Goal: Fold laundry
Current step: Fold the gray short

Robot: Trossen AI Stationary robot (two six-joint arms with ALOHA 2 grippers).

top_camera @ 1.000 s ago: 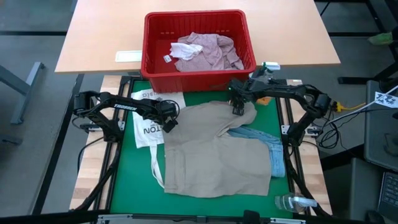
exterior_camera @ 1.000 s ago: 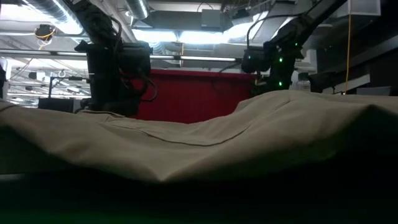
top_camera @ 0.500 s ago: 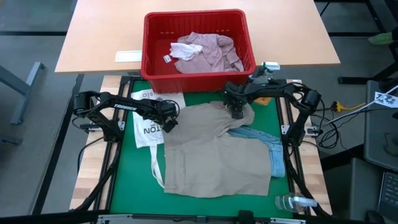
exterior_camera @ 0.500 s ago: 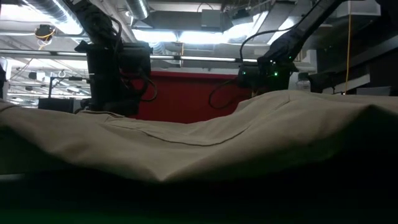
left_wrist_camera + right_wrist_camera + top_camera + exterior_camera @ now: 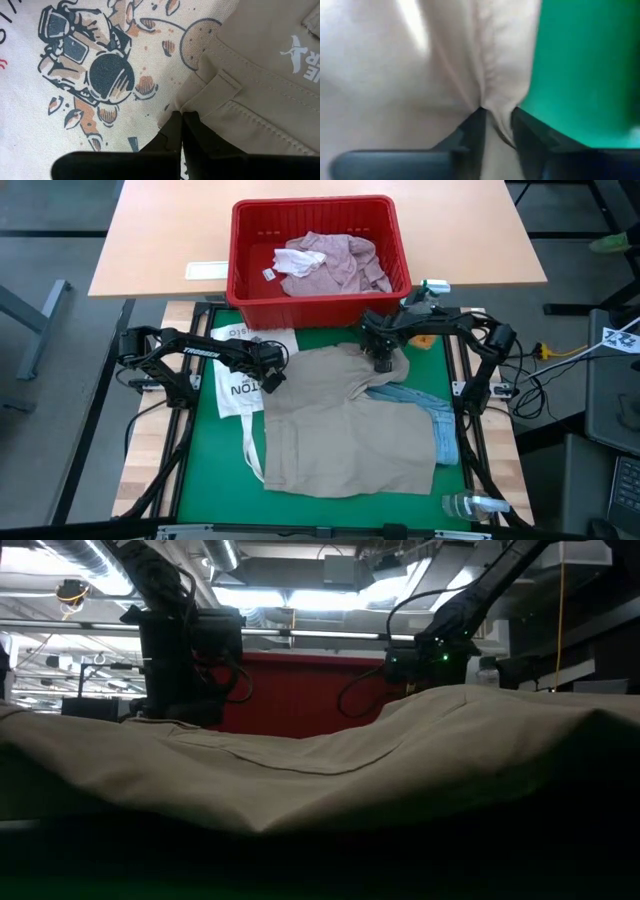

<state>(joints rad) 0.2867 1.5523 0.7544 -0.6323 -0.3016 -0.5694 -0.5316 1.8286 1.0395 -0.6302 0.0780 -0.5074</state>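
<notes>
The khaki trousers are lying spread on the green mat, covering most of the jeans. My right gripper is closing on a fold at their far edge. My left gripper is clamping their waistband corner over the printed tote bag.

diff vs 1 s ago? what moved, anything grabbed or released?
The right gripper lowered onto the far edge of the tan garment and is closing its fingers on a fold of it, beside the green mat. Unchanged: the left gripper shut on the tan garment's waistband corner over the printed tote bag; jeans, red basket and the clothes in it.
</notes>
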